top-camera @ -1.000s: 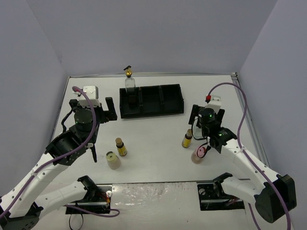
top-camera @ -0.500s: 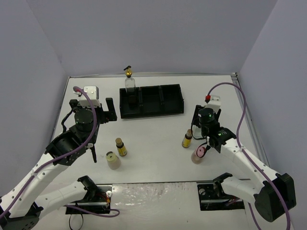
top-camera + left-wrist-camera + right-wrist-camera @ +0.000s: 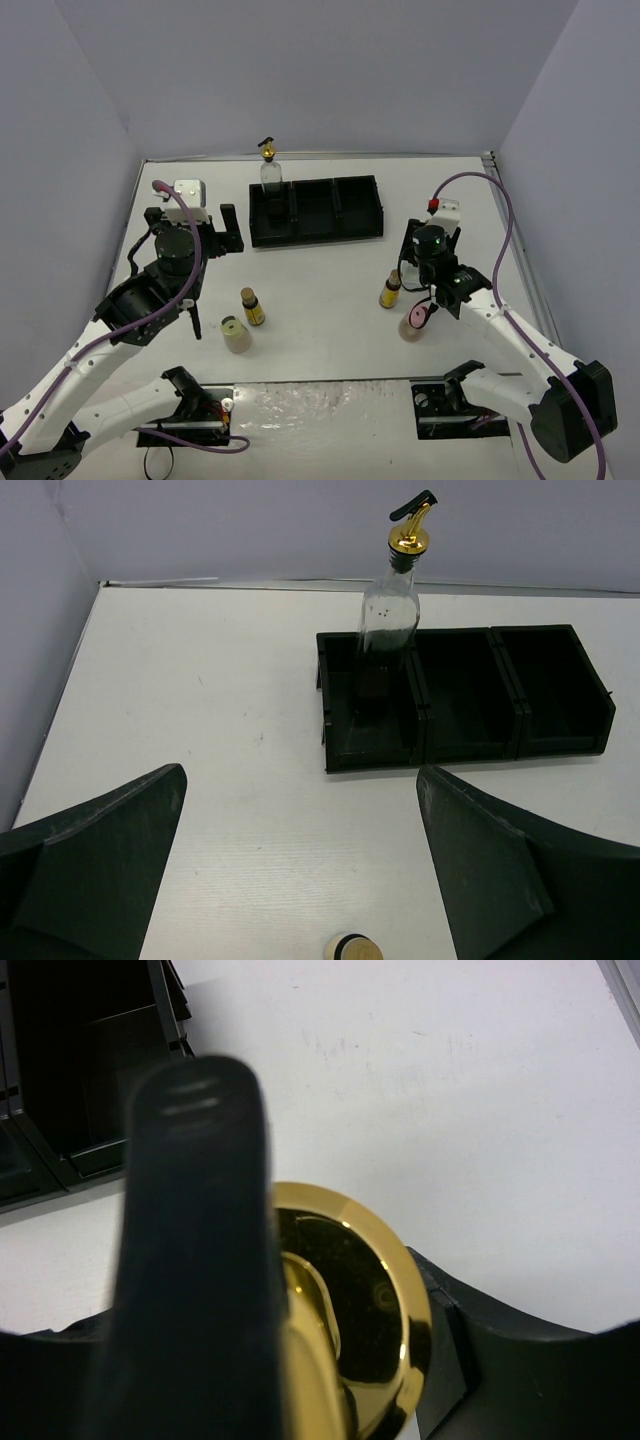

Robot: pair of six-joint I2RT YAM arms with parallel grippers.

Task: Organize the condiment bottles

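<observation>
Well, amber bottle (image 3: 252,307) label illegible, right end effector (image 3: 300,1360) clasping pourer (image 3: 365,1290)

The left arm (image 3: 130,305) stretches forward from its base, the left gripper (image 3: 300,880) held level with its fingers (image 3: 100,865) spread wide apart. The right arm (image 3: 510,335) bends inward, wrist tipped slightly down, and the right gripper (image 3: 285,1310) is clamped on a gold-topped bottle (image 3: 370,1290) between its fingers.

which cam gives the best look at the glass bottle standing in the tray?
Left wrist: it shows the glass bottle large and sharp, upright in the tray's end compartment. Top external shows it small and far. Right wrist misses it; another gold top fills that view.
</observation>
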